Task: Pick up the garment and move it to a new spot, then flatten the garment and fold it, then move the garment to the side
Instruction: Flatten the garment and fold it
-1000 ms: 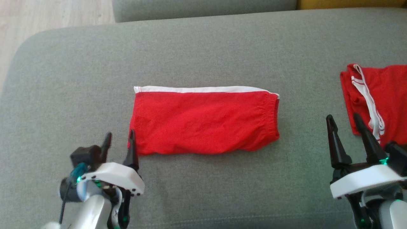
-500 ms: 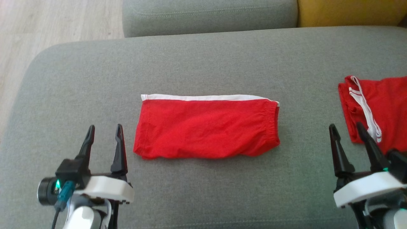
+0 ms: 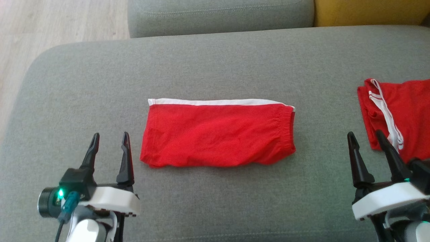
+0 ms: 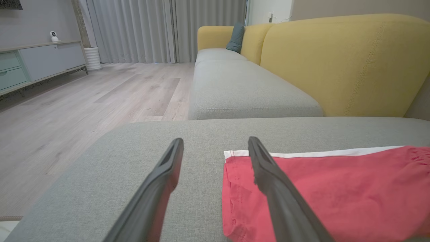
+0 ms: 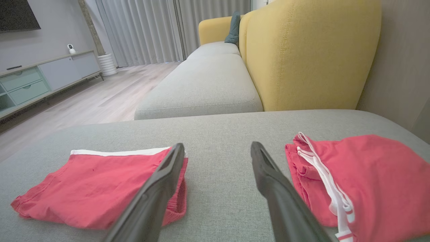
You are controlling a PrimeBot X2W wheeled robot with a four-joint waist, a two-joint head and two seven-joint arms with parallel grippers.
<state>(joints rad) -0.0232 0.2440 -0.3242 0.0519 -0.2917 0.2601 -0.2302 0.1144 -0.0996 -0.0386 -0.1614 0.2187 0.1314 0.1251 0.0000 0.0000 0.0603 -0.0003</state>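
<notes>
L pincer [image 3: 111,134] spread wide, just beside folded red garment [image 3: 218,136].

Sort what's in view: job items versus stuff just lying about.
Job: folded red garment, mid grey cushion; left claw and right claw, both open, empty.
Lying about: striped red garment at the right; teal pillow; yellow sofa back.

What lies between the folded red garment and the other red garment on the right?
That stretch is bare grey cushion between the folded garment and the other garment, seen in the head view.
</notes>
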